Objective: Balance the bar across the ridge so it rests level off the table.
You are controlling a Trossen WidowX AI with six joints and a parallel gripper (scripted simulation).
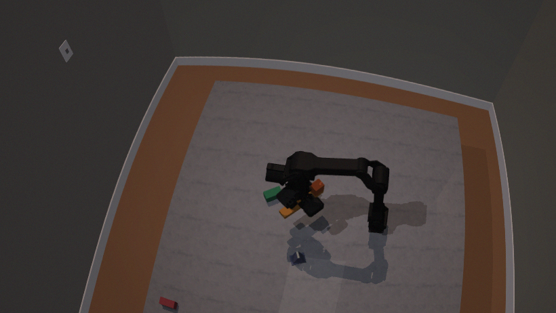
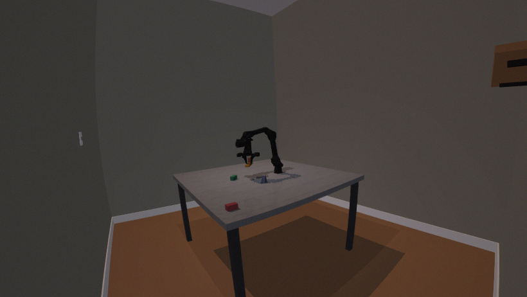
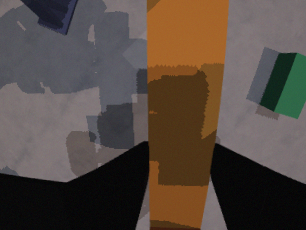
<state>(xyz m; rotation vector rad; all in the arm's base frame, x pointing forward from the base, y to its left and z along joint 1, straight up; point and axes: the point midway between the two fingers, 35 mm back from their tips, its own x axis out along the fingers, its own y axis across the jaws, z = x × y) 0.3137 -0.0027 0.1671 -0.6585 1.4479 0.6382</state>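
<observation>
An orange bar [image 1: 285, 212] [image 2: 247, 165] [image 3: 187, 35] is held in the air, well above the table [image 1: 233, 116] [image 2: 206, 184]. A red-orange block [image 1: 317, 185] shows at its end toward the arm's base. My gripper [image 1: 300, 202] [image 2: 249, 162] [image 3: 178, 150] is shut on the bar, one finger on each long side. The small dark blue ridge [image 1: 297, 258] [image 2: 263, 179] [image 3: 56, 15] stands on the table with nothing on it, off to one side of the bar. In the wrist view it is cut off at the upper left.
A green block [image 1: 272, 193] [image 2: 233, 177] [image 3: 295, 87] lies on the table near the held bar, on the side away from the arm's base. A red block [image 1: 167, 302] [image 2: 231, 206] lies farther off, near a table corner. The arm's shadow falls around the ridge.
</observation>
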